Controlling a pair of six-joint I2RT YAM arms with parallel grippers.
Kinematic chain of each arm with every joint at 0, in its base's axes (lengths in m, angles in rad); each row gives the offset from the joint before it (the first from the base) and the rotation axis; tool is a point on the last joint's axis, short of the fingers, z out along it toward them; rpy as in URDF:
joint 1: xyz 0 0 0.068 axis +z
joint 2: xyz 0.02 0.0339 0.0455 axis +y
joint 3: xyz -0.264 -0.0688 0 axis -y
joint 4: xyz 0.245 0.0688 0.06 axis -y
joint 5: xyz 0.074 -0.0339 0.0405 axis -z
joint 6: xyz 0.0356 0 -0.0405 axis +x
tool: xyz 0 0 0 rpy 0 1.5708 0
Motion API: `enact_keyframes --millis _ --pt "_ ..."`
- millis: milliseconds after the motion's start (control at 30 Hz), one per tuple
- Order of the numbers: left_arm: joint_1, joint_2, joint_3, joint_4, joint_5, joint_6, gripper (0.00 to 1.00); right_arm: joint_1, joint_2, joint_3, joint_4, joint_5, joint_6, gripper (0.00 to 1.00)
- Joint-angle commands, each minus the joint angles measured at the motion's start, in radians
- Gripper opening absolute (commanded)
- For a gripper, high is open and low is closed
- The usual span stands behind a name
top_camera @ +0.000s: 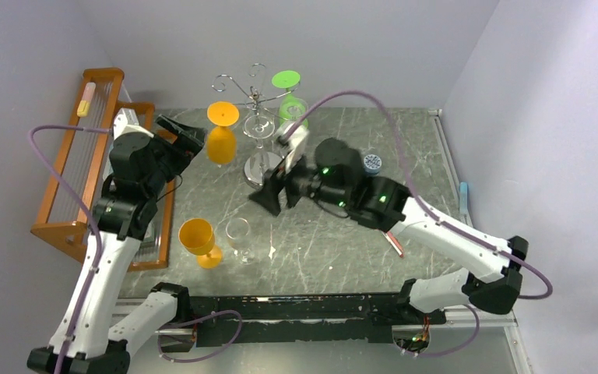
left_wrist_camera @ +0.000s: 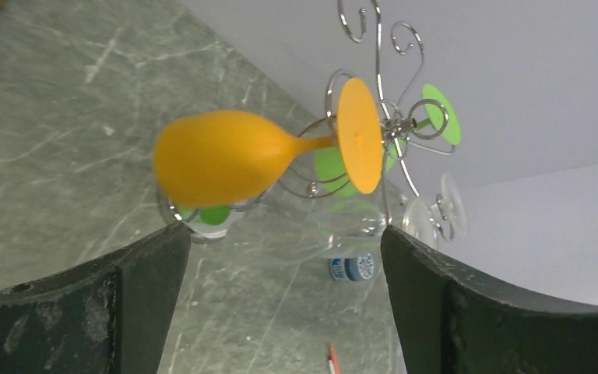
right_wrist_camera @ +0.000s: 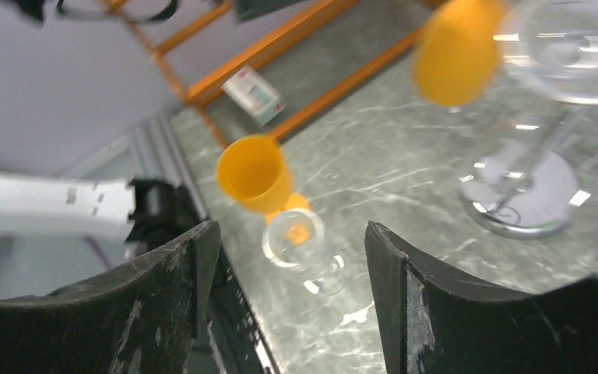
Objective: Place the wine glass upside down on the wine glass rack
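The left gripper [left_wrist_camera: 280, 249] has its jaws wide apart and empty, since the orange wine glass [left_wrist_camera: 226, 156] at its twelve o'clock hangs upside down, foot hooked in the wine glass rack [top_camera: 255, 167]. The right gripper [right_wrist_camera: 292, 257] is also parted and holds nothing.

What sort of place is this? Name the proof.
Probably a robot test cell: two arms bolted to a marble-look table, plain walls close around, glasses staged by a chrome wine glass rack.
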Motion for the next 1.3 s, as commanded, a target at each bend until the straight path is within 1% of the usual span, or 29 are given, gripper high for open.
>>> enact_keyframes --millis 0,67,200,367,633,867,1033,1100,1267 --pt "0.011 -0.090 -0.009 -0.116 -0.110 0.165 0.97 0.163 0.080 0.063 -0.096 0.068 -0.156 0.72" --pt "0.011 -0.118 0.010 -0.136 -0.128 0.224 0.97 0.203 0.122 0.077 -0.113 0.045 -0.169 0.72" --pt "0.011 -0.135 0.074 -0.186 -0.164 0.335 0.97 0.273 0.203 0.098 -0.155 0.004 -0.218 0.66" --pt "0.011 -0.133 0.155 -0.234 -0.189 0.394 0.97 0.324 0.348 0.162 -0.243 0.039 -0.204 0.57" --pt "0.011 -0.150 0.158 -0.226 -0.174 0.395 0.97 0.327 0.519 0.303 -0.361 0.213 -0.105 0.51" --pt "0.011 -0.144 0.155 -0.221 -0.175 0.392 0.97 0.327 0.589 0.349 -0.407 0.222 -0.078 0.48" --pt "0.011 -0.147 0.150 -0.222 -0.181 0.385 0.97 0.327 0.598 0.352 -0.406 0.195 -0.078 0.44" --pt "0.011 -0.148 0.146 -0.222 -0.185 0.378 0.97 0.327 0.603 0.345 -0.401 0.191 -0.079 0.41" --pt "0.011 -0.153 0.137 -0.222 -0.199 0.355 0.97 0.327 0.621 0.338 -0.394 0.198 -0.086 0.24"
